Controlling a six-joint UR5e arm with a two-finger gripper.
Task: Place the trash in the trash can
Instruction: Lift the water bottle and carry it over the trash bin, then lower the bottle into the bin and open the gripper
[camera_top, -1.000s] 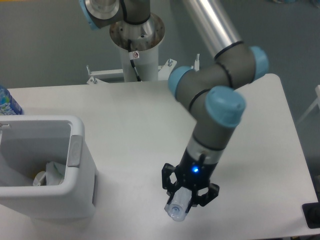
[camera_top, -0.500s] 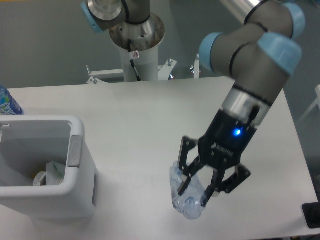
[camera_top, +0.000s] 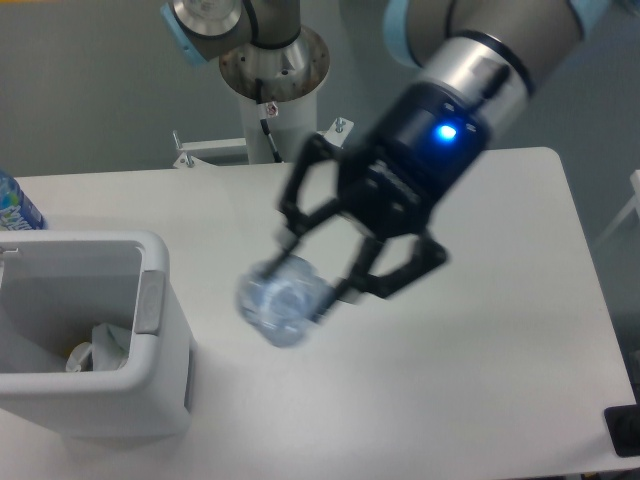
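The carry step is in hand. One table (camera_top: 500, 330) bears one trash can (camera_top: 160, 330) at the near left, with one crumpled wrapper (camera_top: 110, 342) lying inside it. One gripper (camera_top: 315, 280) hangs above mid-table, its fingers closed around the one water bottle (camera_top: 283, 300), held in the air just right of the can. Next it needs to travel left over the opening, then release. One blue-green labelled bottle (camera_top: 14, 205) stands far left.
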